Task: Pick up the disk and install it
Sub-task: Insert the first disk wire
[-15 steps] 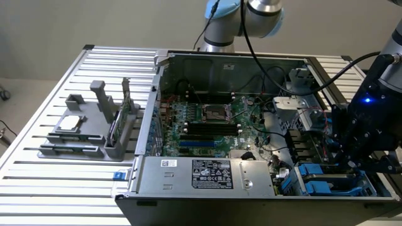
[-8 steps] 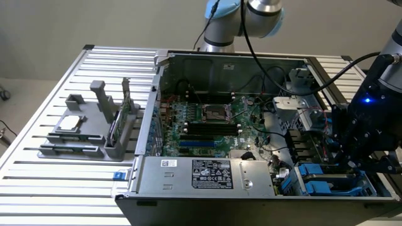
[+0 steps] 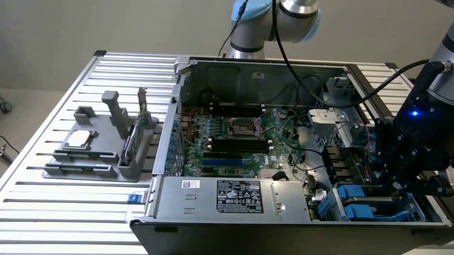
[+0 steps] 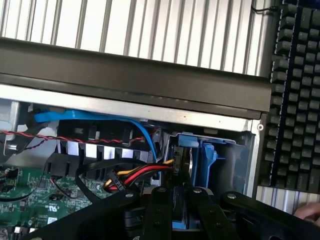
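Currently the tool (image 3: 403,183) sits low inside the open computer case (image 3: 248,69), at the drive-bay corner toward the exterior view's right, just above the blue drive carriers (image 3: 369,204). From the wrist view, its black fingers (image 4: 165,210) stand close together around the disk (image 4: 182,167), which is upright on edge, its blue carrier frame (image 4: 207,160) showing beside it within the bay. Grip reads as narrow, closed on the disk. Red, yellow and black power leads (image 4: 135,175) and a blue data cable (image 4: 100,117) run just beside the bay. Motherboard (image 3: 237,138) lies flat in the case; power supply (image 3: 234,196) along the near edge. Grey parts holder (image 3: 99,143) stands on the slatted counter (image 3: 42,212), well apart. Keyboard (image 4: 295,95) lies outside the case wall.
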Robot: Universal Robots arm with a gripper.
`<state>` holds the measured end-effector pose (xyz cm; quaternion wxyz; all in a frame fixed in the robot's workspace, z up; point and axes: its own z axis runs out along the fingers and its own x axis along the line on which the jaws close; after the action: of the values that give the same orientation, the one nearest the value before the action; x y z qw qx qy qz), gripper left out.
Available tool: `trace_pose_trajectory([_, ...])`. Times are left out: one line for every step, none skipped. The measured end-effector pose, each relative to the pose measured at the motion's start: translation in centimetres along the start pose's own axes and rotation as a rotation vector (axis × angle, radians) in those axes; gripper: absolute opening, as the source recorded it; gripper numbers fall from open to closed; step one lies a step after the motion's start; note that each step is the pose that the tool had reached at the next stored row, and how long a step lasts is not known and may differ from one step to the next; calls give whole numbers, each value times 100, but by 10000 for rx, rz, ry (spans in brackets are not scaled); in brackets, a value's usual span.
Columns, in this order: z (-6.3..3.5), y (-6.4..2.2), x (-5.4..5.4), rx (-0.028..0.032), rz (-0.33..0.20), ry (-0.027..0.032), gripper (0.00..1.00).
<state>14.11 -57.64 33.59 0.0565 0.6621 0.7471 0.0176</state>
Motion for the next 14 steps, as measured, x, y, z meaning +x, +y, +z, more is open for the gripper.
trace_pose_trajectory([0, 0, 0, 2, 29, -4, 18])
trace_pose_trajectory([-1, 0, 1, 4, 55, -8, 18])
trace_pose_trajectory([-2, 0, 1, 6, 81, -11, 18])
trace_pose_trajectory([-1, 0, 1, 7, 106, -14, 18])
trace_pose_trajectory([-1, 0, 1, 8, 127, -16, 18])
trace_pose_trajectory([-1, 0, 2, 10, 143, -17, 18])
trace_pose_trajectory([-1, 1, 2, 10, 156, -20, 18])
trace_pose_trajectory([-1, 1, 2, 11, 168, -21, 18])
trace_pose_trajectory([-1, 2, 2, 12, 180, -22, 18])
trace_pose_trajectory([-1, 3, 2, 13, 193, -24, 18])
trace_pose_trajectory([-1, 4, 2, 14, 206, -26, 18])
trace_pose_trajectory([-1, 8, 2, 15, 223, -28, 18])
trace_pose_trajectory([0, 10, 2, 16, 244, -30, 18])
trace_pose_trajectory([1, 12, 2, 18, 264, -31, 18])
